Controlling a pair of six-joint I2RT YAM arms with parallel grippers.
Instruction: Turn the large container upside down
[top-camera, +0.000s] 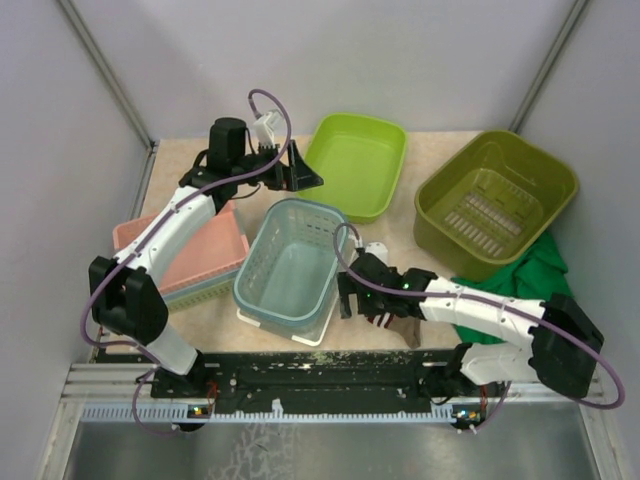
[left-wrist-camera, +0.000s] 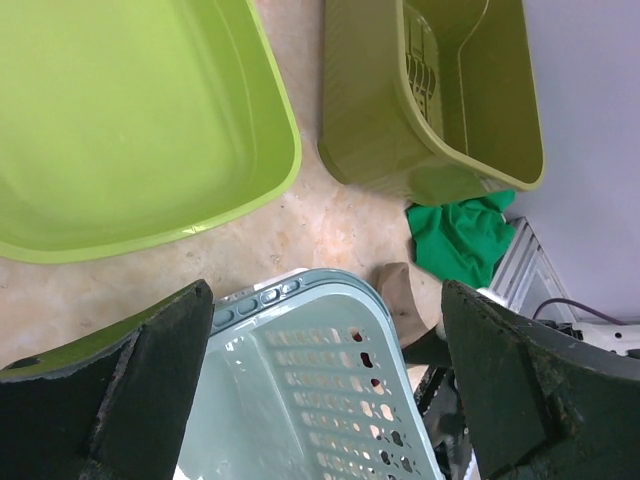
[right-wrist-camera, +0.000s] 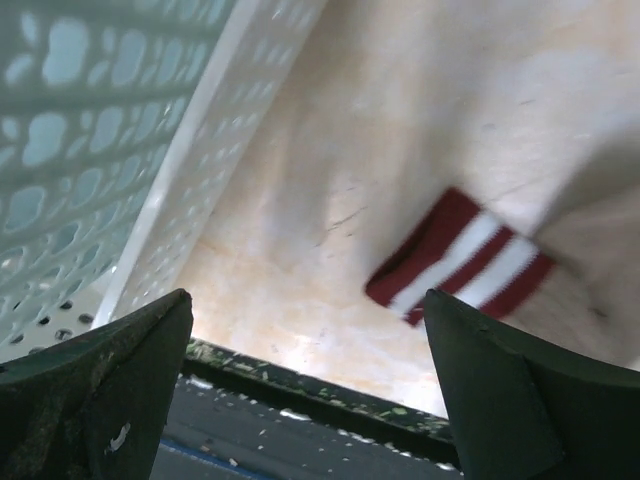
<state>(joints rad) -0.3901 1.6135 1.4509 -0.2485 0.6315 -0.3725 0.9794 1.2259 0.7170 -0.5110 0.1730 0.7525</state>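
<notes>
Left gripper (top-camera: 305, 172) hangs with its jaws spread wide just beyond the far rim of the pale blue basket (top-camera: 290, 262). The right gripper (top-camera: 347, 292), equally spread, sits low, close beside the basket's right wall. We judge the olive bin the one to flip. The blue basket rests nested in a white basket (top-camera: 300, 330); we would pinch the bin's opposite rims, lift clear, then roll. The basket looks empty, as do the lime tub (top-camera: 357, 165) behind it and the olive bin (top-camera: 440, 225) to its right.

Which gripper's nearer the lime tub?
Left. The left gripper sits at the left edge of the lime tub; the right gripper is far off, beside the blue basket.
</notes>
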